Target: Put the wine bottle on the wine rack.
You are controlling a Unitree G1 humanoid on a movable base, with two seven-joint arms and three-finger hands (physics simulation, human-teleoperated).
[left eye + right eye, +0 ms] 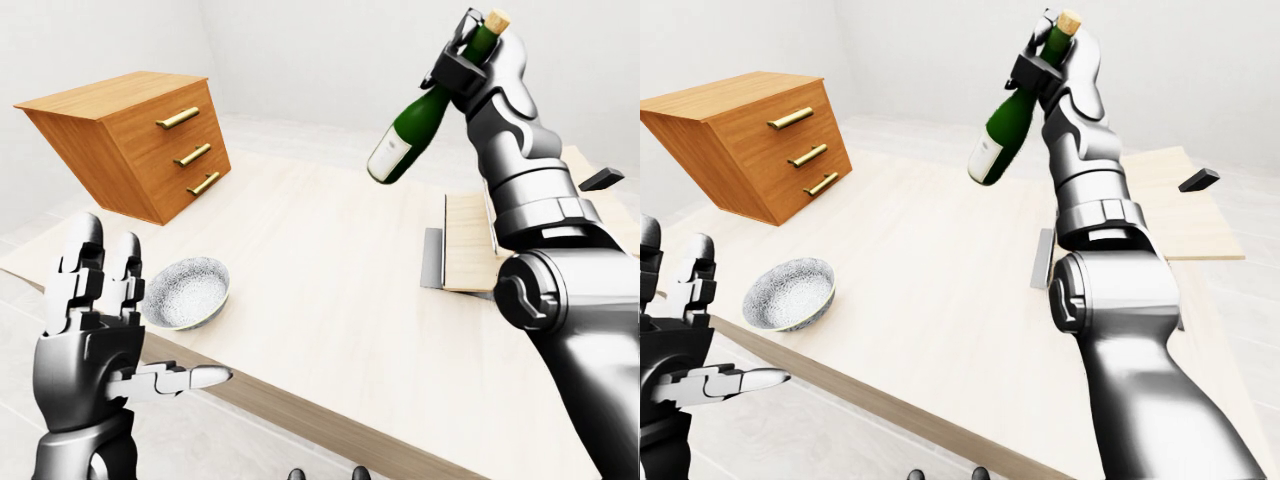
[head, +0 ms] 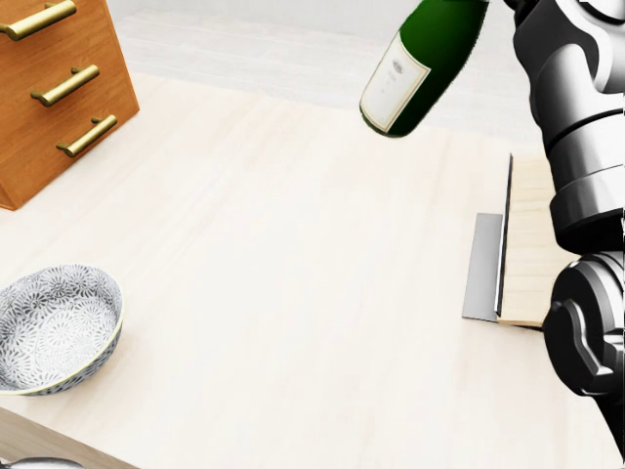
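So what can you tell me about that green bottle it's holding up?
The wine bottle is dark green glass with a pale cork and a white label low on its body. The robot's right hand has its fingers closed round the neck, just under the cork. The bottle hangs in the air, tilted, cork up and to the right in the left-eye view, base down-left. It hangs clear above the pale wooden table, touching nothing but the hand.

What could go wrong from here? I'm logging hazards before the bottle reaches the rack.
The right hand grips the wine bottle only at its neck, body tilted in mid-air, so it might slip and drop onto the table. The raised forearm hides part of the wooden rack, so placing may be misjudged.
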